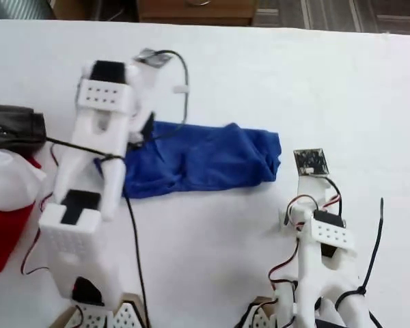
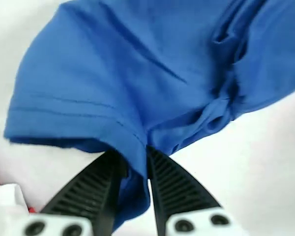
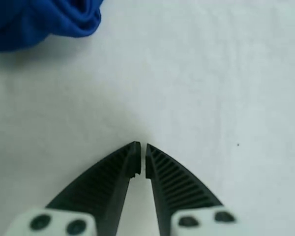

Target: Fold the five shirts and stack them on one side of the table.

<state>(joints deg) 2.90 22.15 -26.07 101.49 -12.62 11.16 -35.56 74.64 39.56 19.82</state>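
Two grippers: we see the left gripper (image 2: 136, 155) clamped on the hem of the blue shirt (image 1: 205, 160); the right gripper (image 3: 142, 150), tips together, sits near that shirt.

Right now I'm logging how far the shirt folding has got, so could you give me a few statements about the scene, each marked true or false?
1. The left gripper is shut on the blue shirt. True.
2. The right gripper holds a corner of the blue shirt. False: it is shut on nothing, over bare table, apart from the shirt.
3. The blue shirt lies spread out flat. False: it is bunched into a long, rumpled strip.
4. A red and white garment lies at the table's side next to the left arm. True.
5. A dark garment lies on top of the blue shirt. False: it lies apart from it, beside the red and white garment.
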